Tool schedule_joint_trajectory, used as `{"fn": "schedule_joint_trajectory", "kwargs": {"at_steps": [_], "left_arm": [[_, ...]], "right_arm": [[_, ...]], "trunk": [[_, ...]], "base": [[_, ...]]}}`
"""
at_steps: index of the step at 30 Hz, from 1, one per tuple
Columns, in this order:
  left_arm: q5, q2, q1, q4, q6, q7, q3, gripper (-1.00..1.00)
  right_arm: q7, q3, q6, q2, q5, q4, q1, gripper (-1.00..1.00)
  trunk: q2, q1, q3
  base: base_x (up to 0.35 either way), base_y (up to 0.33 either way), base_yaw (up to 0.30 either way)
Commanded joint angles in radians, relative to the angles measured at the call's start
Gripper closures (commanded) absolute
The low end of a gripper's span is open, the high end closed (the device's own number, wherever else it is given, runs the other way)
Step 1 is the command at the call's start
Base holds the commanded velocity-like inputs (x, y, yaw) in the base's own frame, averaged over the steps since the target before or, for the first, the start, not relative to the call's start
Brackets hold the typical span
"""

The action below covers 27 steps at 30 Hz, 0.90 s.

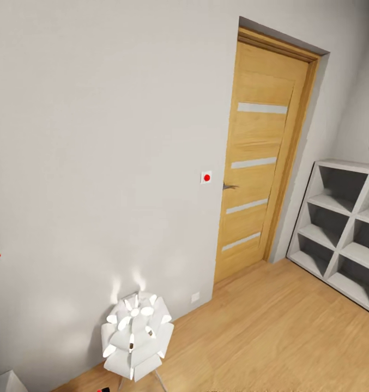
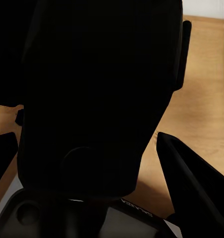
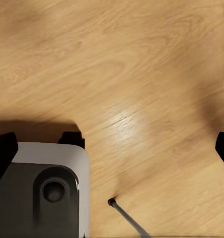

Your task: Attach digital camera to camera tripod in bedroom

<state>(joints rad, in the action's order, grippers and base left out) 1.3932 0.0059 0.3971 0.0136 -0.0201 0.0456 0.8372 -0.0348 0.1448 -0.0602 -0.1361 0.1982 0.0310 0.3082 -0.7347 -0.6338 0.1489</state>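
1. I am in the bedroom, on the move; the head view faces a pale grey wall (image 1: 97, 136) and the wooden door (image 1: 263, 158), so I judge this the search-and-approach step.
2. The left wrist view shows a big black body (image 2: 99, 94) right at my left gripper (image 2: 87, 148). It may be the digital camera, but I cannot tell, nor whether the fingers clamp it.
3. My right gripper (image 3: 114, 148) has its fingertips far apart, bare wooden floor (image 3: 131, 64) between them.
4. Next I should turn to find the tripod.
5. The white globe-cluster lamp (image 1: 136, 335) stands near; grey cube shelves (image 1: 345, 228) beside the door.
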Motion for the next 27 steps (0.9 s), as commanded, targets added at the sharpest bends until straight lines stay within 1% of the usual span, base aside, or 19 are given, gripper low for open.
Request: {"fn": "schedule_joint_trajectory", "kwargs": {"at_steps": [1,27], "left_arm": [[0.007,0.0,0.0,0.002,-0.002,0.004,0.009,1.0],[0.007,0.0,0.0,0.002,-0.002,0.004,0.009,1.0]], "right_arm": [[-0.002,0.009,-0.006,0.0,0.009,0.003,0.002,-1.0],[-0.002,0.009,-0.005,-0.002,0.009,0.003,0.002,-1.0]], "trunk": [[-0.001,0.0,0.002],[-0.001,0.0,0.002]], "base": [[0.001,0.0,-0.292],[0.0,0.0,-0.292]]}}
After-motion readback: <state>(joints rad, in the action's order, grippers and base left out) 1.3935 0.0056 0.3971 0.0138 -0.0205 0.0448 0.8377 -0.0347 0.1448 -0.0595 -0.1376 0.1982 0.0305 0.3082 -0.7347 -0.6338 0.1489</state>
